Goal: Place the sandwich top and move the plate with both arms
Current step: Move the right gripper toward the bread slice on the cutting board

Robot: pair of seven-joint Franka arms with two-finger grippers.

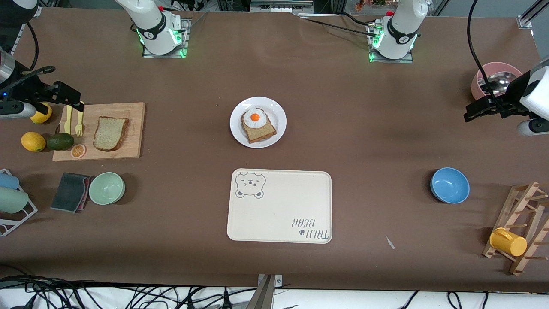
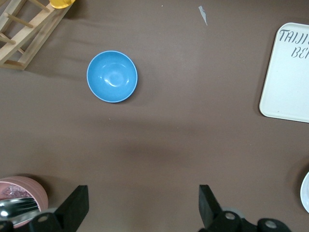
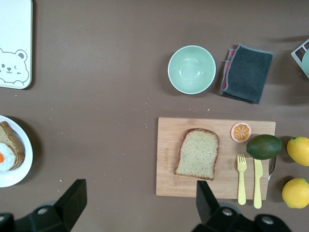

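Your plain speckled light-brown bread slice, the sandwich top [image 1: 110, 133], lies flat on the pale wooden cutting board [image 1: 128, 112] toward the right arm's end of the worktop. The right gripper [image 3: 140, 205] hangs above that end, over the board's edge by the yellow plastic fork [image 1: 79, 123] and knife [image 1: 67, 120], jaws spread wide and holding nothing; the slice is apart from it. An orange slice [image 1: 78, 150] sits on a board corner, with a dark green avocado [image 1: 60, 141] on the board's edge and two yellow lemons [image 1: 33, 141] just beside the board.

You'll find the round white plate [image 1: 276, 112] near the middle of the worktop, carrying a bread slice topped with a fried egg [image 1: 256, 123]. The cream rectangular bear-print tray [image 1: 281, 206] lies nearer the front camera than the plate, with nothing on it.

Your left gripper [image 2: 142, 205] hangs above the left arm's end, jaws wide apart and empty, over bare worktop beside a pink bowl [image 1: 482, 73] with a metal insert. The pale green bowl [image 1: 107, 188] and blue bowl [image 1: 449, 185] both look empty.
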